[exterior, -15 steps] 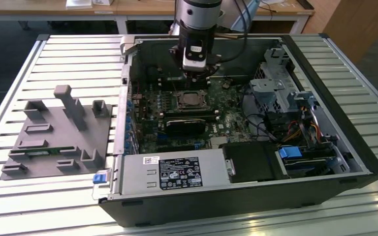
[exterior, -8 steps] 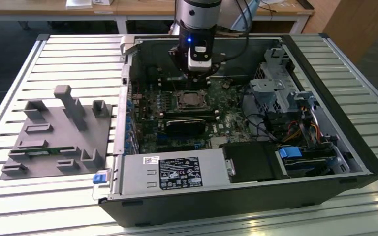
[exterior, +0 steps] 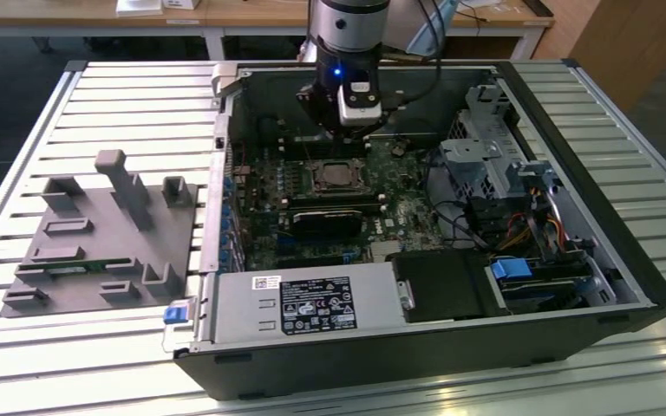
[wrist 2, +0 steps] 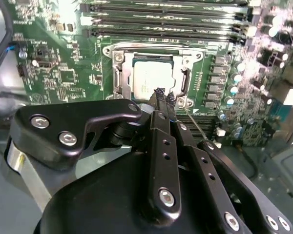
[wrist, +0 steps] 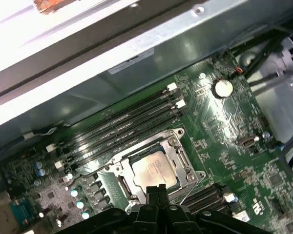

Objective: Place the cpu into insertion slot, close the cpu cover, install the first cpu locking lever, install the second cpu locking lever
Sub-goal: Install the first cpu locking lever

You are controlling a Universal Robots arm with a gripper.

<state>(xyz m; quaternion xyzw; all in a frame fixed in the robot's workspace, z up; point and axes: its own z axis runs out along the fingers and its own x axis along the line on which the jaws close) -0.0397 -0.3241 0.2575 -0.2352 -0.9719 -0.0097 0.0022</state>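
Observation:
The cpu (wrist 2: pixel 150 79) (wrist: pixel 155 170), a silver-grey square, lies flat in the insertion slot (exterior: pixel 336 176) on the green motherboard. The silver cpu cover (wrist 2: pixel 118 74) (wrist: pixel 177 152) lies down around it as a frame. My gripper (wrist 2: pixel 163 95) (wrist: pixel 156 189) (exterior: pixel 350 137) hangs just above the socket's edge, its black fingertips pressed together with nothing between them. A thin metal lever rod (wrist 2: pixel 194 124) (wrist: pixel 187 193) sticks out from the socket corner close to the fingertips. Another wire lever (wrist: pixel 90 174) stands off the socket's opposite side.
The motherboard sits in an open computer case (exterior: pixel 645 286) lying on a slatted table. Long black memory slots (wrist 2: pixel 161 19) (wrist: pixel 127 124) run beside the socket. A black block (exterior: pixel 323 221) and a power supply (exterior: pixel 310 303) lie nearer the case front. A grey fixture tray (exterior: pixel 90 234) rests at the exterior view's left.

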